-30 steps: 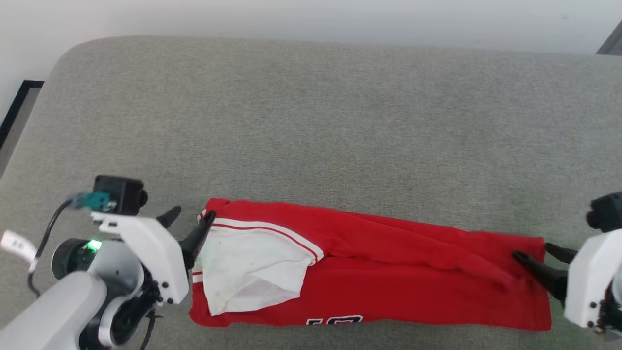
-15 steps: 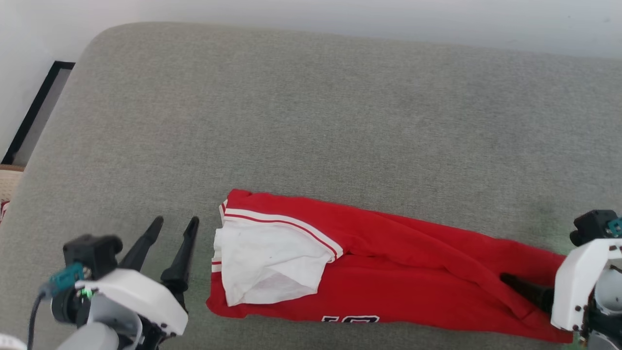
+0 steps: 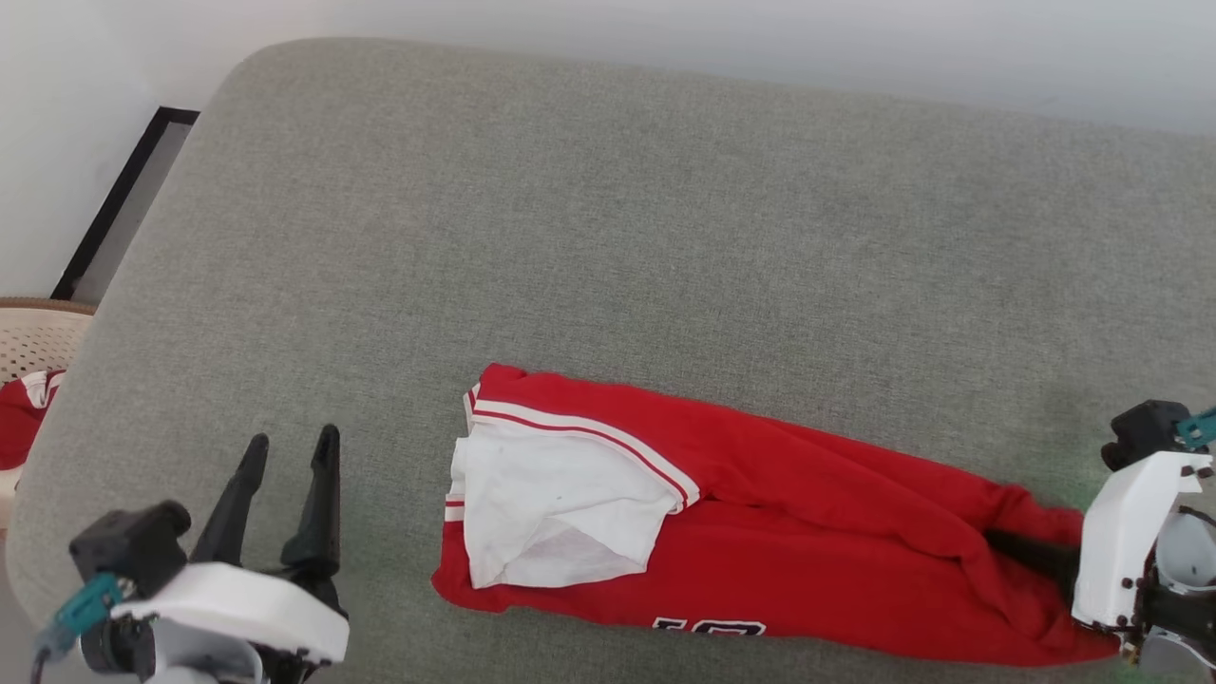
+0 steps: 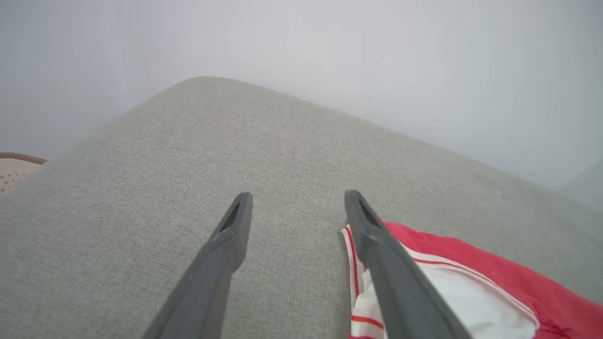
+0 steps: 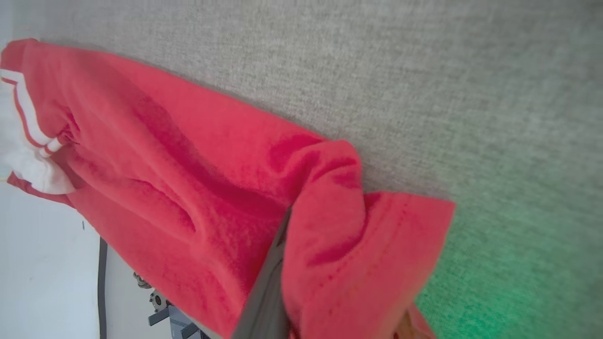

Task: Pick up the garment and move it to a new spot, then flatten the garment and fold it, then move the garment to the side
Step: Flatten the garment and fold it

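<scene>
The garment [image 3: 807,551] lies as a long red strip on the grey cushion [image 3: 608,237]. Its white sleeve [image 3: 556,513] with striped trim is folded on top at the left end, and a bit of black lettering [image 3: 708,627] shows at the near edge. My left gripper [image 3: 290,451] stands open to the left of the garment, apart from it; in the left wrist view the left gripper [image 4: 297,197] holds nothing, with the garment [image 4: 494,287] beside its right finger. My right gripper [image 3: 1012,543] is shut on the garment's right end, the cloth [image 5: 198,188] bunched over one dark finger [image 5: 266,292].
A pale basket [image 3: 33,332] stands off the cushion's left edge and holds another red-and-white cloth [image 3: 19,418]. A strip of grey floor with a dark skirting board shows by the wall at the left. The cushion's near edge runs just below the garment. Bare grey fabric stretches behind the garment.
The head camera has swung. My left gripper has drawn back from the garment's left end, still open. My right gripper has closed on the right end, and the cloth there has bunched up.
</scene>
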`<state>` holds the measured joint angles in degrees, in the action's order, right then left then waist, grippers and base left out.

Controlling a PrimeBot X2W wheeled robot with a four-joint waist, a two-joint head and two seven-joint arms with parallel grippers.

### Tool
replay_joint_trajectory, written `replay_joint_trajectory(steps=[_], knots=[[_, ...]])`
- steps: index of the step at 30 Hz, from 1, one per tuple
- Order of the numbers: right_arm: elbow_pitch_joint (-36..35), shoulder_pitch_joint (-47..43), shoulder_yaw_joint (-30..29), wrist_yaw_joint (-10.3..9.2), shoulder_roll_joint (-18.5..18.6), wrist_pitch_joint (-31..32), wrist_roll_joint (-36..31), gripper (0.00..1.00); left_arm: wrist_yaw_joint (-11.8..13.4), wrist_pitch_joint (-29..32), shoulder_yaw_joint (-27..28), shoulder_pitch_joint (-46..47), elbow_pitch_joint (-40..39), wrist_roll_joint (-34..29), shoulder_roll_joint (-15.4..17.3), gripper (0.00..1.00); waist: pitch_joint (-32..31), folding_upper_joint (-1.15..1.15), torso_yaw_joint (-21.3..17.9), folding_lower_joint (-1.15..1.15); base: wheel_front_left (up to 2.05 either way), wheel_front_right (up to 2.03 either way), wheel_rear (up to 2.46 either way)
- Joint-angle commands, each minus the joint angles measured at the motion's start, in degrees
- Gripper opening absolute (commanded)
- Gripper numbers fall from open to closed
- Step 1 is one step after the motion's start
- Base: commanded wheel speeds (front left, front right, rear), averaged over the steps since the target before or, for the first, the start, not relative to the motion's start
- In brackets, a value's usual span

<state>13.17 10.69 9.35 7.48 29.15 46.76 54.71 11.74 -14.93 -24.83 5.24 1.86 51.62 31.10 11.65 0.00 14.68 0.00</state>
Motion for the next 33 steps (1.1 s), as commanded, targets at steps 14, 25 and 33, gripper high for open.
replay_joint_trajectory(steps=[14,25,33], knots=[[5.84,0.27,-10.12,-0.01,8.78,-4.31,1.99,0.0,-9.45,-0.35,12.11,-6.17,1.19,-12.18,-11.25,1.0,-0.54,0.0,-2.55,0.0,0.0,0.0,0.0],[7.78,2.39,-13.5,0.0,11.87,-3.49,2.22,0.0,-13.3,-0.33,16.46,-6.38,3.27,-15.58,-15.01,1.0,-1.26,0.0,-6.0,0.0,0.0,0.0,0.0],[-10.57,-1.8,-8.34,0.01,6.7,-0.49,4.69,0.0,-14.38,-0.34,16.81,-6.34,4.31,-16.63,-15.76,1.0,-2.02,0.0,-6.16,0.0,0.0,0.0,0.0]])
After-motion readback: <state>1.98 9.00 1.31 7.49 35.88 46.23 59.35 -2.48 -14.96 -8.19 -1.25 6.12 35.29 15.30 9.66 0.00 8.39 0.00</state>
